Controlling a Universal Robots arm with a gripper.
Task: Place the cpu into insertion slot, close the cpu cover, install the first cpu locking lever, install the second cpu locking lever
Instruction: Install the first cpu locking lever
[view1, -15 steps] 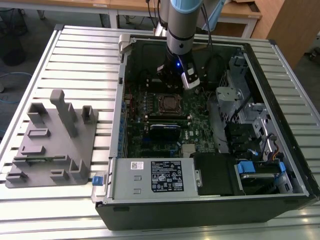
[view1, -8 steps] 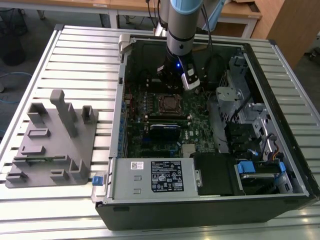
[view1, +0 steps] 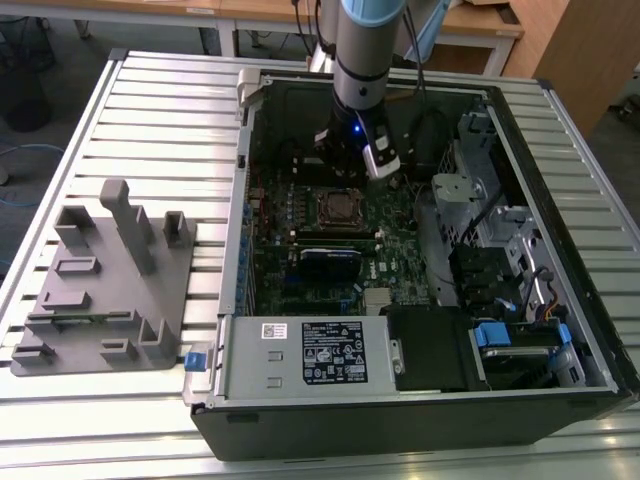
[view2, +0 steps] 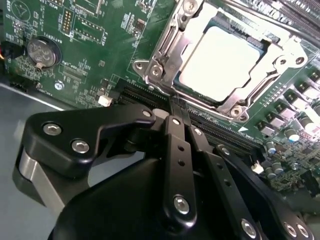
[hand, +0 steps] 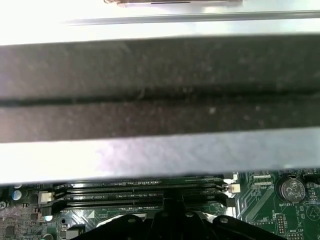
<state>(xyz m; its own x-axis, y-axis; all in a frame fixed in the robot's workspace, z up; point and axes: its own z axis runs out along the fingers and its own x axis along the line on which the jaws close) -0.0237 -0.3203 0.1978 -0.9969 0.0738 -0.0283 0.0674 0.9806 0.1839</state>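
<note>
In the exterior view my gripper (view1: 340, 176) hangs inside the open computer case, just behind the insertion slot (view1: 340, 207) on the green motherboard. The second wrist view shows the cpu (view2: 220, 62), pale and square, lying in the slot. The cpu cover (view2: 169, 36), a silvery frame, lies flat around its edges. A thin lever rod (view2: 265, 82) runs along one side of the frame; whether it is latched I cannot tell. The gripper (view2: 178, 111) is shut with nothing in it, its black fingertips over the memory slots beside the socket. In the first wrist view the fingertips (hand: 172, 205) meet.
Long black memory slots (hand: 135, 195) lie under the gripper. A coin battery (view2: 42, 51) sits off to one side. The case walls (view1: 245, 150) ring the board, with drive cages (view1: 480, 230) at the exterior view's right, a power supply (view1: 320, 355) in front, and a grey fixture (view1: 110, 280) on the table.
</note>
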